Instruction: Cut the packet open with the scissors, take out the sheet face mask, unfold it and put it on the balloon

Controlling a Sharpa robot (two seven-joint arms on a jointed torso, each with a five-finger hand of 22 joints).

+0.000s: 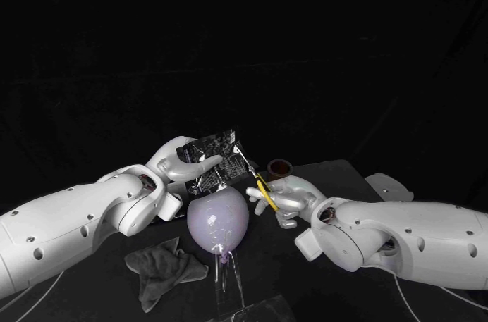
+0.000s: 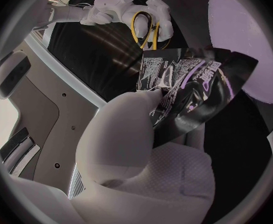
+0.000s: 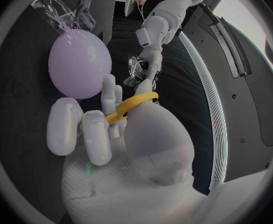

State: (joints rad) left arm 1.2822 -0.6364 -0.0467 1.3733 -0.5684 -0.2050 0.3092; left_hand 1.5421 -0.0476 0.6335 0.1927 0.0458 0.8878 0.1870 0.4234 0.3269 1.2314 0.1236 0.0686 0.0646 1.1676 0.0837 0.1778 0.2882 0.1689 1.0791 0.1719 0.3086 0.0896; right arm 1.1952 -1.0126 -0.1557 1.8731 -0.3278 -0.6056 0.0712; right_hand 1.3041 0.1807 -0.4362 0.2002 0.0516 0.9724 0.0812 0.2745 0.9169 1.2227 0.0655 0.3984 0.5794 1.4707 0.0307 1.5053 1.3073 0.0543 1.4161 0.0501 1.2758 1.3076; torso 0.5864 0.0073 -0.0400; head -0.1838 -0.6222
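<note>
My left hand (image 1: 175,161) holds the dark printed packet (image 1: 211,160) upright above the pale purple balloon (image 1: 218,222); in the left wrist view the packet (image 2: 189,92) is pinched by my fingers (image 2: 127,119). My right hand (image 1: 282,197) grips the yellow-handled scissors (image 1: 259,183), whose blades point up to the packet's right edge. In the right wrist view the yellow handle loops (image 3: 131,107) sit round my right hand (image 3: 121,134), with the balloon (image 3: 79,63) beside it and the packet (image 3: 138,67) beyond. Whether the blades touch the packet I cannot tell.
A crumpled grey cloth (image 1: 163,267) lies on the table in front of the balloon, to the left. A clear plastic stand (image 1: 232,280) sits under the balloon. A small dark cup (image 1: 278,168) stands behind my right hand.
</note>
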